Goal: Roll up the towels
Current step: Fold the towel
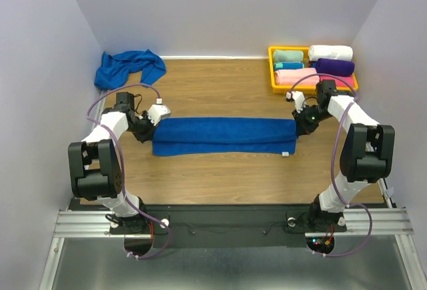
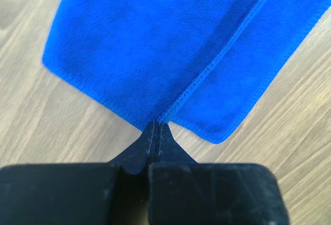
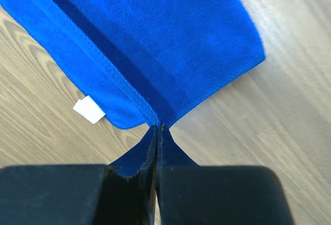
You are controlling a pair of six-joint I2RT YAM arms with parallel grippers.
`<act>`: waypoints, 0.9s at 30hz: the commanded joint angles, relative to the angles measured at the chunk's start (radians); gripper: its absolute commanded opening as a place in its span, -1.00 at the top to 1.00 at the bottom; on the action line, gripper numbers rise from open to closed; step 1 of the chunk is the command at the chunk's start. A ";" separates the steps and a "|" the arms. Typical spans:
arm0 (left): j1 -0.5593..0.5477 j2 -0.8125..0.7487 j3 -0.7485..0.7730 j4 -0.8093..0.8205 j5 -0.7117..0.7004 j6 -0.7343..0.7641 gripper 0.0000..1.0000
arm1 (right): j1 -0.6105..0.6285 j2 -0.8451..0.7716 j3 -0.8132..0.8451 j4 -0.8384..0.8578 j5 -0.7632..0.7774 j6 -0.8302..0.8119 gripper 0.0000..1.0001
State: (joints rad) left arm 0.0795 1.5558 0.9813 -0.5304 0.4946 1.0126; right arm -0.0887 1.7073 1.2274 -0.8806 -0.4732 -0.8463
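One royal-blue towel (image 1: pixel 223 135) lies flat across the middle of the wooden table, folded lengthwise into a long strip. My left gripper (image 1: pixel 151 130) is shut on the strip's left end. In the left wrist view the closed tips (image 2: pixel 157 125) pinch the towel (image 2: pixel 170 44) where the folded-over hem meets the end edge. My right gripper (image 1: pixel 297 129) is shut on the right end. In the right wrist view its tips (image 3: pixel 157 126) pinch the towel (image 3: pixel 155 39) at the same fold line, beside a white tag (image 3: pixel 89 109). The second blue towel (image 1: pixel 128 67) lies crumpled at the back left corner.
A yellow tray (image 1: pixel 272 70) at the back right holds rolled teal, pink, white and purple towels. Grey walls close in the table on the left, back and right. Bare wood lies in front of and behind the strip.
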 commanded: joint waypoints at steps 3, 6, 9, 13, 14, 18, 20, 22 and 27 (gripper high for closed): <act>-0.032 -0.020 -0.007 -0.002 0.005 -0.026 1.00 | 0.006 -0.037 0.001 0.028 -0.027 0.012 0.99; -0.032 -0.031 0.043 -0.045 0.021 -0.028 1.00 | 0.006 -0.046 0.027 0.026 -0.016 0.029 0.99; -0.030 -0.054 0.109 -0.107 0.041 -0.011 1.00 | 0.004 -0.067 0.058 0.023 -0.002 0.038 0.99; -0.030 -0.080 0.160 -0.186 0.055 0.006 1.00 | 0.004 -0.098 0.073 0.019 -0.013 0.050 0.99; -0.032 -0.086 0.166 -0.197 0.058 0.009 1.00 | 0.004 -0.103 0.075 0.014 -0.013 0.053 0.99; -0.032 -0.115 0.152 -0.240 0.065 0.032 1.00 | 0.004 -0.132 0.057 0.002 -0.013 0.041 0.99; -0.030 -0.115 0.119 -0.235 0.053 0.038 1.00 | 0.004 -0.143 0.035 0.000 -0.018 0.032 0.99; -0.032 -0.112 0.088 -0.220 0.047 0.037 1.00 | 0.006 -0.141 -0.011 -0.003 -0.033 0.026 0.99; -0.046 -0.076 0.013 -0.168 0.035 0.015 1.00 | 0.018 -0.115 -0.086 0.000 -0.065 0.036 0.99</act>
State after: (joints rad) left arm 0.0471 1.4628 1.0351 -0.7006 0.5274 1.0313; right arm -0.0837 1.5867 1.1755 -0.8787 -0.4942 -0.8093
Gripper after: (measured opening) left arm 0.017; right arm 0.011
